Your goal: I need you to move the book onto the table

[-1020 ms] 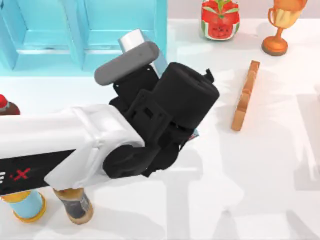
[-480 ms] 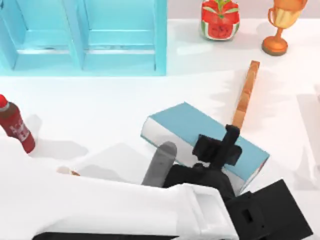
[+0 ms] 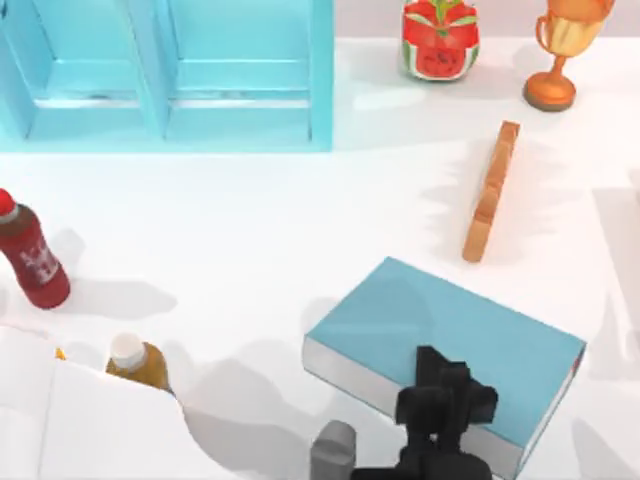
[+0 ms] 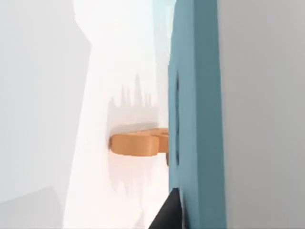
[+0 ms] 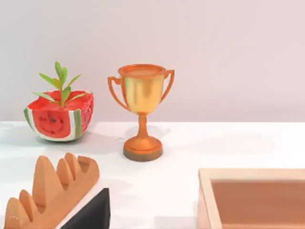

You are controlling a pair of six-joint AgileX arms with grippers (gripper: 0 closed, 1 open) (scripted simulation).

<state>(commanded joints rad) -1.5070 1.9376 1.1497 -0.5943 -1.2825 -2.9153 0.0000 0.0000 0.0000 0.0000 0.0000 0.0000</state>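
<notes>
Your left claw [image 3: 447,395] has swung the book [image 3: 450,350] further out from the blue shelf [image 3: 170,75] and nearer the front edge since half a second ago. It stays clamped on the near long edge. The book now lies flat over the bench [image 3: 250,230], right of centre; whether it touches down, you cannot tell. Judgement: placement nearly done, release remaining.

Around: orange slab [image 3: 491,190] just behind the book, apart. Yellow bottle [image 3: 137,360] and red bottle [image 3: 30,255] well left. Watermelon [image 5: 59,117] and trophy [image 5: 141,112] far back. Nothing blocks.

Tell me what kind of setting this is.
Likely a rendered tabletop test scene, not a real room: a plain white table holding unrelated props, such as a blue shelf, a watermelon planter, a gold trophy and a book.
</notes>
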